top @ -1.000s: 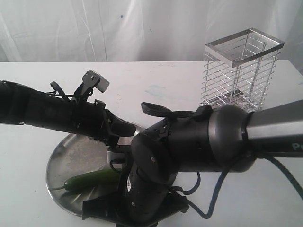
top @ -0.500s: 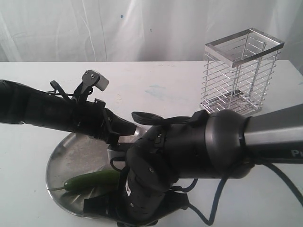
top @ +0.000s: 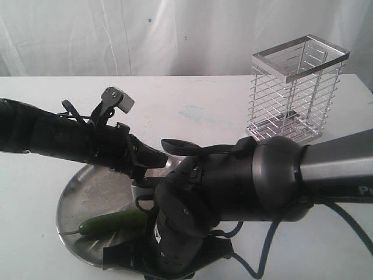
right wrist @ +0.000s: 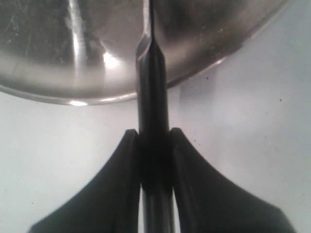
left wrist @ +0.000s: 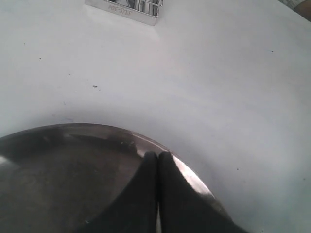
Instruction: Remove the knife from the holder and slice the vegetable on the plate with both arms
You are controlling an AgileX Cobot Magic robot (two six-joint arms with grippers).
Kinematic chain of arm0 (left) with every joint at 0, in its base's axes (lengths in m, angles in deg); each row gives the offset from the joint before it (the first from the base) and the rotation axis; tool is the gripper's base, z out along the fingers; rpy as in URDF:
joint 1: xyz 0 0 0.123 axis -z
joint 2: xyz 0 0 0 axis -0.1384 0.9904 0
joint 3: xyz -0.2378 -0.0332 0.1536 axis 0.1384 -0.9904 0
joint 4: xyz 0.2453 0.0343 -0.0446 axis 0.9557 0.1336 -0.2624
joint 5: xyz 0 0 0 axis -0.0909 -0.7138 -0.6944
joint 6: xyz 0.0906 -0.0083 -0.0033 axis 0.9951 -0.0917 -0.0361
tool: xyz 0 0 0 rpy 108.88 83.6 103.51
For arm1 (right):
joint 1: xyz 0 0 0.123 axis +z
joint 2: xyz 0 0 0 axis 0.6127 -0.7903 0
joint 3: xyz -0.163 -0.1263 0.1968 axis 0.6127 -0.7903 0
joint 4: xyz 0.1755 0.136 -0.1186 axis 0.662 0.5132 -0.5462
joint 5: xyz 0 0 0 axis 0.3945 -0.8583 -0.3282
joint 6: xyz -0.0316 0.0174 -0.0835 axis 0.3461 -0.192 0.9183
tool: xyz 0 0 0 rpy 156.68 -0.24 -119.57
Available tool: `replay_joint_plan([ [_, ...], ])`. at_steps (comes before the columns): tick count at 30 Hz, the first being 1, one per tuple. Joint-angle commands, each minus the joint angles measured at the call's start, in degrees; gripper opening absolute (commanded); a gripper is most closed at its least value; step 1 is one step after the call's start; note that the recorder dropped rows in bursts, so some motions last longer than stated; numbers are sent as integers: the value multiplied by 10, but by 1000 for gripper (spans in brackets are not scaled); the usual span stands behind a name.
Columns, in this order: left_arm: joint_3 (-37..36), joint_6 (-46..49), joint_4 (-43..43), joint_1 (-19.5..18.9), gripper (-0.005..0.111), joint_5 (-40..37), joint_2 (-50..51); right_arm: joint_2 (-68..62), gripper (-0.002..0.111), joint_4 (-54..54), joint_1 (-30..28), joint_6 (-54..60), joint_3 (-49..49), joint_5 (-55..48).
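My right hand (right wrist: 152,135) grips the knife (right wrist: 151,82), blade over the plate (right wrist: 58,58).
My left hand (left wrist: 157,158) sits pinched closed and empty; my right arm (top: 280,175) partly hides the vegetable (top: 113,222).

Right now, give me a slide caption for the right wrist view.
Right tool grips the knife by its black handle, blade pointing over the steel plate.

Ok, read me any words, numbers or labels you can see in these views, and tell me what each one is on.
"P": a white letter on the right arm, cut off at the picture's edge, so the rest is out of view.
Stamped marking on the base of the holder: too small and blurred to read.
No other text shows.
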Motion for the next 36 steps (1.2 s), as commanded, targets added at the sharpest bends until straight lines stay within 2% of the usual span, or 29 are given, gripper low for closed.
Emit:
replay_joint_plan([
  [1, -7, 24, 26, 5, 0, 30, 9, 17, 0, -27, 8, 34, 12, 86],
  [15, -7, 23, 25, 5, 0, 33, 9, 17, 0, -25, 29, 34, 12, 87],
  [22, -6, 19, -123, 5, 0, 41, 8, 17, 0, -25, 29, 34, 12, 87],
  [31, 0, -36, -123, 5, 0, 40, 8, 17, 0, -24, 29, 32, 12, 84],
  [36, 0, -73, -122, 5, 0, 80, 8, 17, 0, -21, 29, 12, 12, 55],
])
